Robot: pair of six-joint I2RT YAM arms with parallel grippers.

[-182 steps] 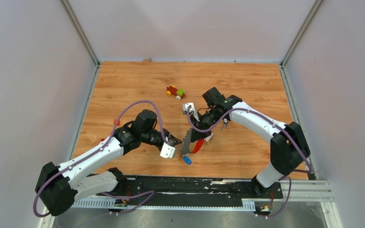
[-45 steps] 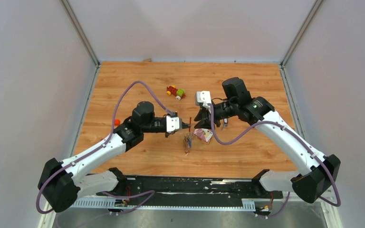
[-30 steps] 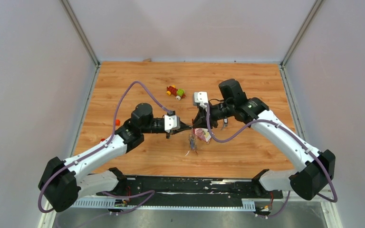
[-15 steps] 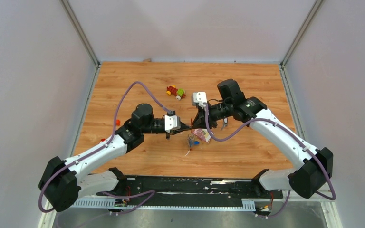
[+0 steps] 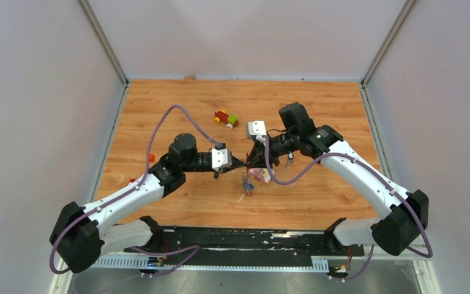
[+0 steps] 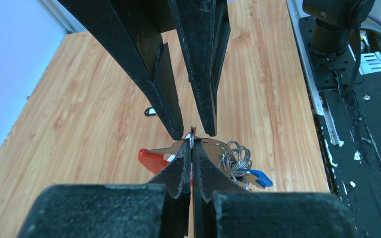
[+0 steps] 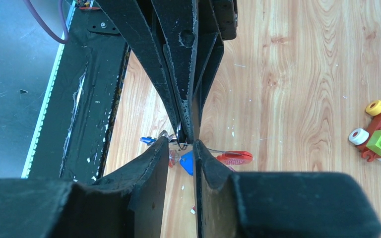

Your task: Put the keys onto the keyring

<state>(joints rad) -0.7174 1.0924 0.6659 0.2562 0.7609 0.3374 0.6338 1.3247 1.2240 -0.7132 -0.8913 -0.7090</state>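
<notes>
The left fingers (image 6: 185, 159) are pressed fully together on the thin metal loop of the keyring (image 5: 246, 181), holding it up above the tabletop (image 5: 177, 98). Under the grip hang the red fob (image 6: 151, 158), the grey fob (image 6: 209, 148) and a tangle of wire loops, with the blue key (image 6: 256, 176) lying against those loops. Whether the key is actually threaded on cannot be told.

The right fingers (image 7: 201, 154) come in from the opposite side, tip to tip with the left pair. They are slightly parted, one on each side of the top of the loop, and nothing is visibly clamped between them.

Six seconds ago both arms worked lower, nearer the front edge. The fobs dangled from the right fingers there, and the blue key hung with them at the bottom of the bunch. Now the bunch is in the middle of the tabletop, pinched by the left fingers, with the blue key in it. A second and a half ago the two sets of fingers were a little apart; since then they have closed up until they meet. Over the last half second almost nothing has shifted.

The pink foil packet (image 5: 261, 174) lies just right of the hanging bunch, and the toy car (image 5: 226, 118) sits farther back.
</notes>
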